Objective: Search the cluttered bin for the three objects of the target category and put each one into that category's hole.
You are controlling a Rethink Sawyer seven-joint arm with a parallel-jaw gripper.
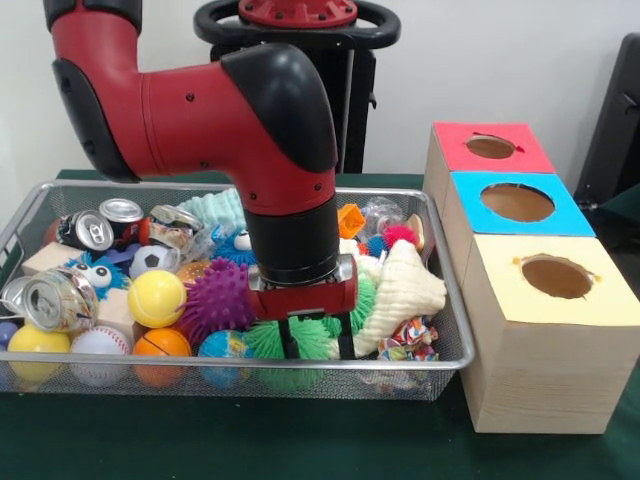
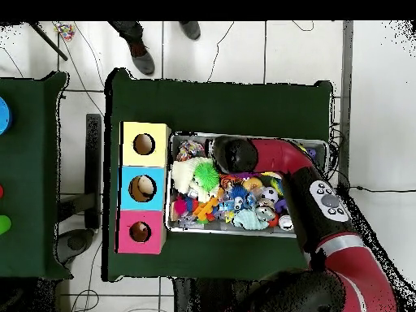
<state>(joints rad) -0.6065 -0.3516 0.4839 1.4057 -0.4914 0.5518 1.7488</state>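
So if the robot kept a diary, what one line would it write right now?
arm: low over wire bin | hand: down at green spiky toy | grip: unclear | holes: three, none being fed

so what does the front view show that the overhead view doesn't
Only the front view shows the gripper pressed into the green spiky ball, plus the crushed cans and the yellow ball clearly. Only the overhead view shows something pale inside the blue box's hole, a person's feet at the top edge, and a second table. Both show the wire bin, the arm and the three boxes.
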